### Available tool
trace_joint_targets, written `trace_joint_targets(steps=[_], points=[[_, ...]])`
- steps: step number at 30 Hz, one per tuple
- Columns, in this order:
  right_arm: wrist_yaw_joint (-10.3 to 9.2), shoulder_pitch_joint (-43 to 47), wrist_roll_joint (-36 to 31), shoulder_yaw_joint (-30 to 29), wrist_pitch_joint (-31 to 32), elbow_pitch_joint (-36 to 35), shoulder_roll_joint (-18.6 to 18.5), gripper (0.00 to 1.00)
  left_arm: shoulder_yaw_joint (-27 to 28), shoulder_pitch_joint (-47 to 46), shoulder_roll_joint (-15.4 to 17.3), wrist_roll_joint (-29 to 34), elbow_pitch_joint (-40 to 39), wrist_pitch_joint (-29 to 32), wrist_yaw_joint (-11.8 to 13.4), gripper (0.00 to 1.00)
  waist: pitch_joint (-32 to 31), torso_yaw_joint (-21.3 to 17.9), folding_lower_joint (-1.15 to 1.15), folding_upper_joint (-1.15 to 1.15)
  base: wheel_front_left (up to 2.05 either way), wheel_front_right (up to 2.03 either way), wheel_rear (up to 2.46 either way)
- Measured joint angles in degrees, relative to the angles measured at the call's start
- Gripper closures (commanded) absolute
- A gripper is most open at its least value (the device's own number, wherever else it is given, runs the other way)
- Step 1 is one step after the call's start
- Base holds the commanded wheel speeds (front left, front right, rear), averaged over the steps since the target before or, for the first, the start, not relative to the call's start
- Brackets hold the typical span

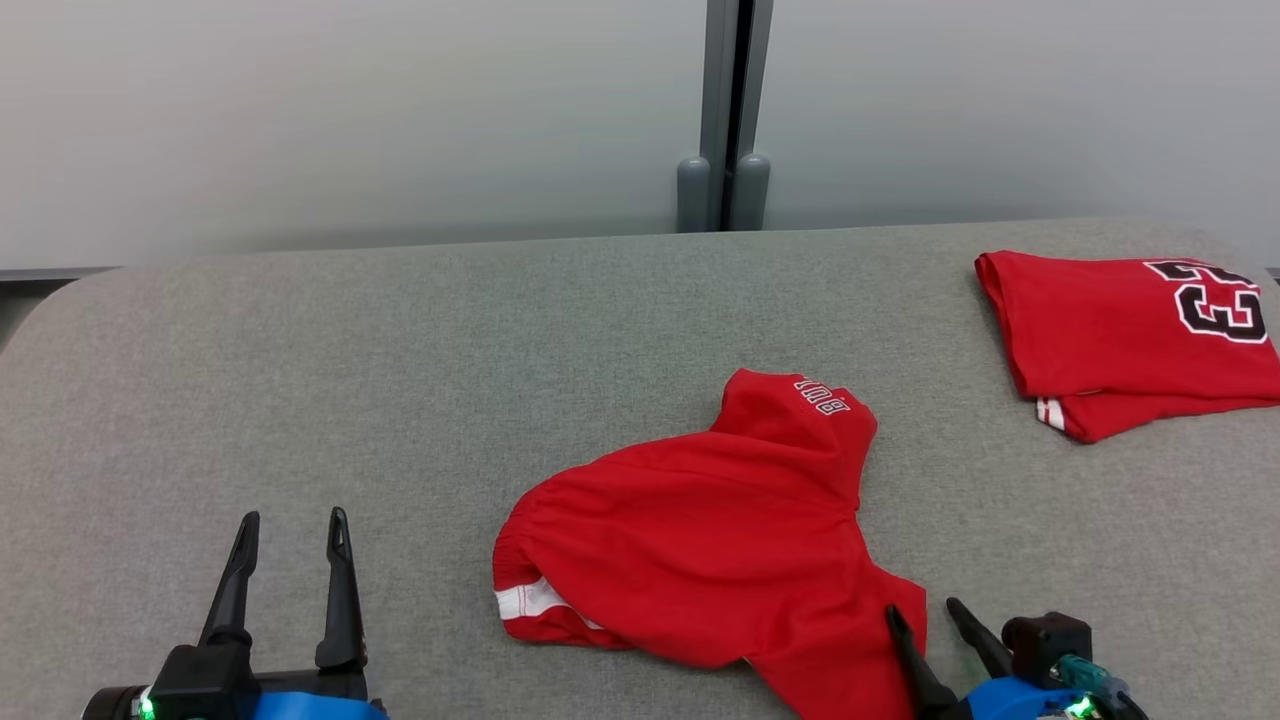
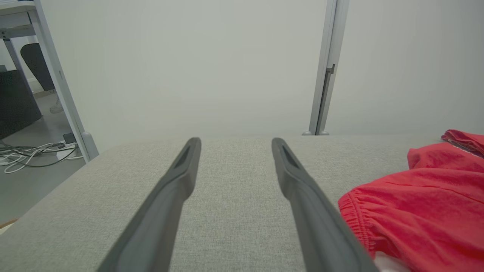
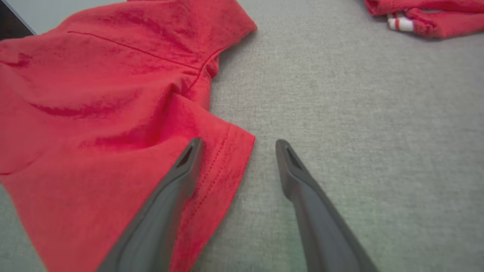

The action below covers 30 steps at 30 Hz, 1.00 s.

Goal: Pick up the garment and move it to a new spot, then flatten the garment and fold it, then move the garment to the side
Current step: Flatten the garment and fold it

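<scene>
Straddling an edge of the garment, right gripper gapes, empty; left gripper wide above table.

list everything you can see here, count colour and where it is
garment: one, red with a white band, crumpled at the middle of the table's near side
folded jersey: one, red with a black number, far right of the table
table: one, grey fabric top, under both
post: one, grey, against the pale wall behind the table
cables: several, white and dark, on the floor left of the table
left gripper: one, dark fingers, open, over bare table left of the garment
right gripper: one, dark fingers, open, at the garment's near right hem
</scene>
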Motion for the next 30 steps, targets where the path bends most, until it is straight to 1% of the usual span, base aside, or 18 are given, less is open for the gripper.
trace_joint_targets(steps=[3,6,7,8,12,17,21,24,25,26,28,30], points=[[0.00,-1.49,0.16,1.02,-0.04,3.78,0.18,0.00,-0.35,-0.35,-0.11,0.14,0.08,0.00,-0.02,0.00,0.52,0.58,0.00,0.00,0.00,0.00,0.00],[0.00,-3.09,1.26,2.14,-0.24,5.90,0.32,0.00,-0.45,-0.81,-0.13,0.14,0.08,0.01,-0.02,0.00,1.16,1.02,0.00,0.00,0.00,0.00,0.00],[0.00,-3.54,1.65,2.48,-0.27,6.35,0.32,0.35,-0.53,-0.94,-0.18,0.13,0.04,0.00,-0.01,0.00,1.37,1.13,0.00,0.00,0.00,0.00,0.00],[0.00,-3.98,2.01,2.82,-0.27,6.58,0.23,1.00,-0.63,-1.03,-0.21,0.13,0.04,0.00,-0.01,0.00,1.57,1.23,0.00,0.00,0.00,0.00,0.00],[0.02,-6.42,3.09,3.26,-0.12,6.22,-1.20,1.00,-1.01,-1.72,-0.30,0.12,0.09,0.00,-0.01,0.00,2.44,1.68,0.00,0.00,0.00,0.00,0.00],[0.01,-12.25,3.11,1.48,-0.10,5.86,-4.55,1.00,-1.91,-2.43,-0.33,0.12,0.14,0.00,0.03,0.00,3.16,2.81,0.01,0.00,0.00,0.00,0.00],[0.01,-16.96,2.99,0.73,-0.11,9.12,-5.92,1.00,-2.54,-2.92,-0.34,-0.05,0.33,0.00,0.03,0.00,3.52,3.80,0.01,0.00,0.00,0.00,0.00],[0.01,-19.08,2.77,0.80,-0.10,12.43,-6.05,1.00,-2.93,-2.96,-0.34,-0.27,0.44,0.00,0.11,0.00,3.75,4.28,0.00,0.00,0.00,0.00,0.00],[0.01,-19.58,2.60,0.86,-0.10,13.05,-6.04,0.62,-3.04,-2.96,-0.34,-0.44,0.44,0.00,0.32,0.00,3.79,4.33,0.00,0.00,0.00,0.00,0.00],[0.01,-19.95,2.63,0.87,-0.09,13.36,-5.99,0.00,-3.10,-2.96,-0.34,-0.60,0.44,0.01,0.47,0.00,3.80,4.32,0.01,0.00,0.00,0.00,0.00],[0.01,-20.18,2.74,0.46,-0.10,12.55,-5.76,0.00,-3.07,-2.96,-0.34,-0.64,0.44,0.00,0.56,0.00,3.77,4.07,0.01,0.00,0.00,0.00,0.00],[0.01,-19.94,2.86,-0.63,-0.10,9.81,-5.64,0.00,-3.09,-2.94,-0.34,-0.64,0.33,0.00,0.74,0.00,3.64,3.56,0.01,0.00,0.00,0.00,0.00]])
